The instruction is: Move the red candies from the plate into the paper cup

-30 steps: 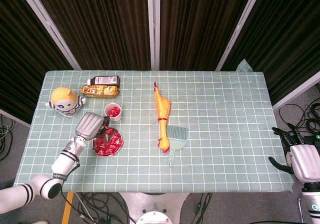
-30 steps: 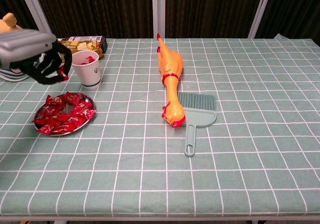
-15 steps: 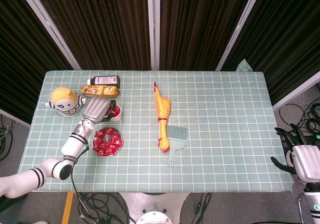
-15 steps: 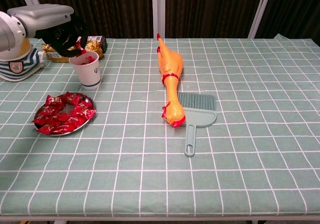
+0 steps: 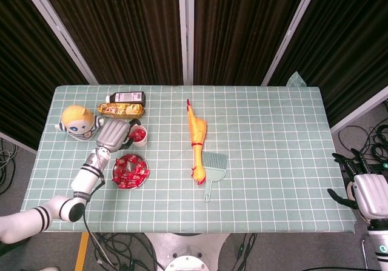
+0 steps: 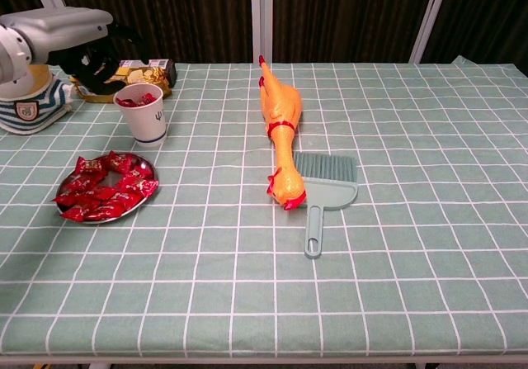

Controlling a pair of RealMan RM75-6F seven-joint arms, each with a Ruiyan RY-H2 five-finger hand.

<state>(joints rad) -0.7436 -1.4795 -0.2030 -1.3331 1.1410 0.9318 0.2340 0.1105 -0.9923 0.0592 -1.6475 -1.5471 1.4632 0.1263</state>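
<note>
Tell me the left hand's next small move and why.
Probably swing the left hand from beside the paper cup down over the plate to pick another candy. The cup already shows red candies inside, the plate is heaped with red candies, and no candy shows in the hand.

I see a small dark blue mark on the side of the paper cup [image 6: 143,111], but I cannot tell what it is. The dark bottle [image 5: 126,96] has a light label, and its words are too tiny for me to read.
</note>
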